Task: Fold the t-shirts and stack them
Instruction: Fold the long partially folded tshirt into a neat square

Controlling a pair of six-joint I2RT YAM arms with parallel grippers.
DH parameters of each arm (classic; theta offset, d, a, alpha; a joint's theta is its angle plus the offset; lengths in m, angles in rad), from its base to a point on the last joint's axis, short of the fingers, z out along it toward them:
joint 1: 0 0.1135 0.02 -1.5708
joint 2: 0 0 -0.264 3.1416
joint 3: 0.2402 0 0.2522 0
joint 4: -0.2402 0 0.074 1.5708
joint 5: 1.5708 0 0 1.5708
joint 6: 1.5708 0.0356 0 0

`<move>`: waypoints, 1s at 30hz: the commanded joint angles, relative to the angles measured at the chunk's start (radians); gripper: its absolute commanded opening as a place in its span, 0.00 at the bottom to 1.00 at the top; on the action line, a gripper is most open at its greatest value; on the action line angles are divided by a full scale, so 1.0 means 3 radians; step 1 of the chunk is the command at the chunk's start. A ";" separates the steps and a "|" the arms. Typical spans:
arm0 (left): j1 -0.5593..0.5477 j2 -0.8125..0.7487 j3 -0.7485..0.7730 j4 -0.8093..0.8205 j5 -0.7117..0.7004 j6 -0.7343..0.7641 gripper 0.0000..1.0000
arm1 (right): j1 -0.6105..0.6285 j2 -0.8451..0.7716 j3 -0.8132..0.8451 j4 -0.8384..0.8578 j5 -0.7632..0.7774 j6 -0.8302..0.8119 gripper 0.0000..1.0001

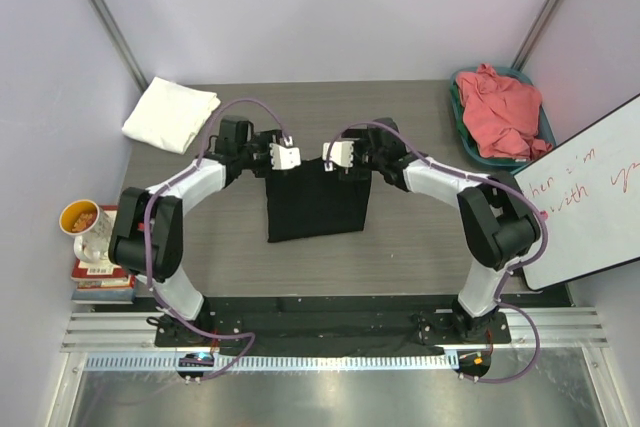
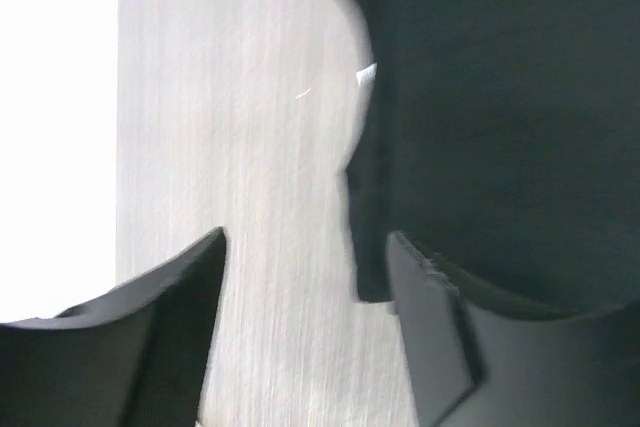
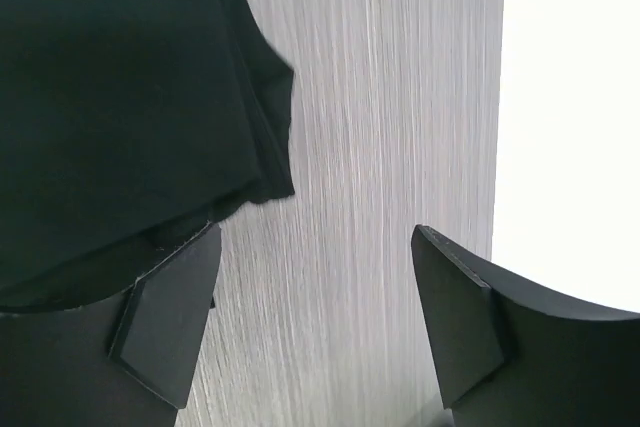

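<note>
The black t-shirt (image 1: 315, 205) lies folded into a rectangle mid-table. My left gripper (image 1: 283, 155) hovers over its far left corner and my right gripper (image 1: 337, 154) over its far right corner. In the left wrist view the left gripper (image 2: 306, 237) is open over bare table, the black t-shirt's (image 2: 500, 97) edge beside its right finger. The right gripper (image 3: 316, 230) is open too, the black t-shirt (image 3: 120, 77) by its left finger. A folded white t-shirt (image 1: 170, 114) sits at the back left. The coral-pink t-shirt (image 1: 503, 112) lies crumpled in a basket.
A teal basket (image 1: 549, 133) stands at the table's back right corner. A whiteboard (image 1: 590, 197) leans along the right edge. Left of the table, a cup (image 1: 85, 227) rests on stacked books. Grey table (image 1: 400, 247) surface surrounds the black shirt.
</note>
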 commanded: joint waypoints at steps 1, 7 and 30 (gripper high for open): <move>0.0022 -0.0003 -0.0370 0.1504 -0.0513 -0.0392 0.73 | 0.0003 0.0093 -0.0221 0.1129 0.0541 0.0190 0.82; 0.0016 -0.0268 -0.0438 0.1630 -0.0555 -0.0500 0.79 | -0.0007 -0.0039 -0.0150 0.0779 0.0496 0.0446 0.76; 0.0420 0.0508 0.1035 -0.1861 0.0120 -0.3525 1.00 | -0.0918 0.0523 0.1471 -0.2096 -0.0650 0.2487 0.75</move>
